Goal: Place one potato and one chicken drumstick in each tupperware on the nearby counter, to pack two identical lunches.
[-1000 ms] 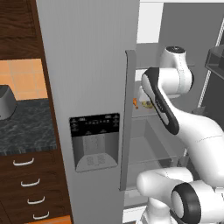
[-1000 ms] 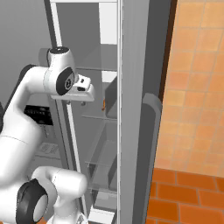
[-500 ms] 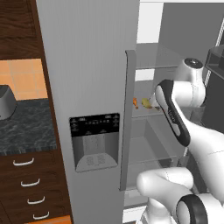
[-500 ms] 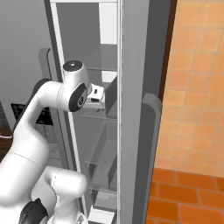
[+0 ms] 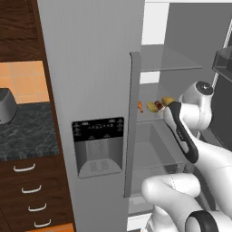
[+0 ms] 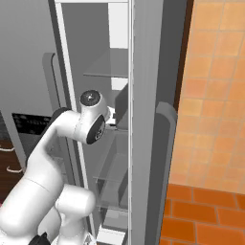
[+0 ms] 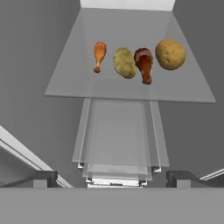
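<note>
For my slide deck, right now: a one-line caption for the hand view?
Open jaws face a glass fridge shelf holding two drumsticks and two potatoes in a row.

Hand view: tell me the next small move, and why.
Probably ease the open jaws forward and down over the greenish-yellow oval potato in the middle of the clear glass fridge shelf. All four pieces lie in a row there, untouched, with an orange-brown drumstick on its left; the gripper holds nothing.

Flat, even rendered light; soft, slightly blurry, faint shadows.
</note>
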